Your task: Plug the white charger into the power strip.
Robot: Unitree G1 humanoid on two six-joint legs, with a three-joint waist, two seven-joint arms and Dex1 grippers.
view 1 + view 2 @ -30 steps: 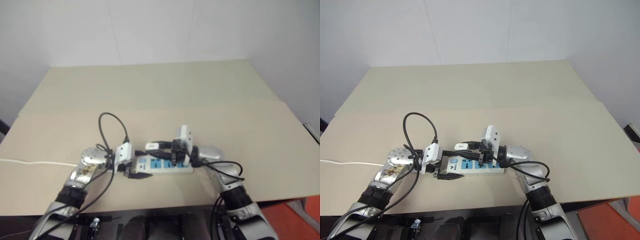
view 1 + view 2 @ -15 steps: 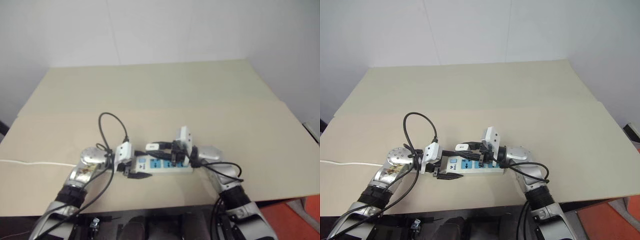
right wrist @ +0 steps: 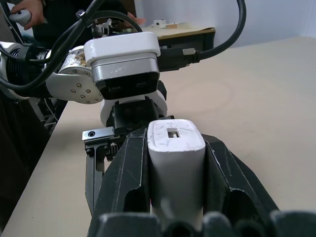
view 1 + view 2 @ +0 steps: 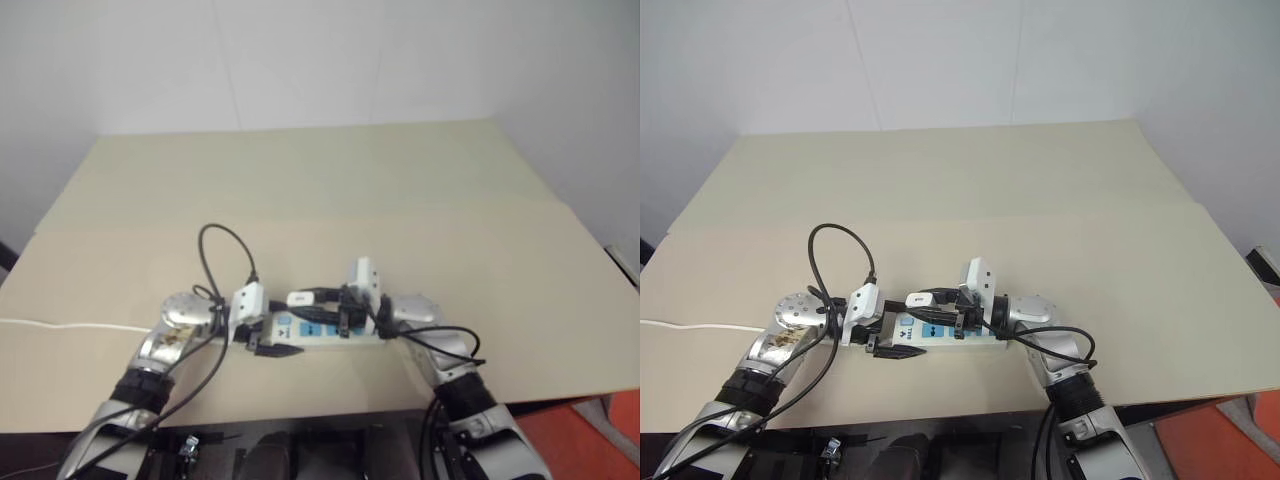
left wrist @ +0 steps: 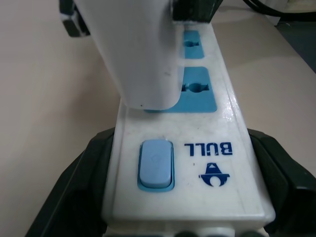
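Near the front edge of a wide beige table, the left gripper clasped the switch end of the power strip, one finger along each long side. The right gripper pinched the white charger, holding it just above the strip's blue sockets, with open tabletop spread behind.

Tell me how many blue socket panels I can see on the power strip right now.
2 in the left wrist view: one beside the white charger, one just beyond it. More may be hidden under the charger and the right hand, which grips it above the power strip.
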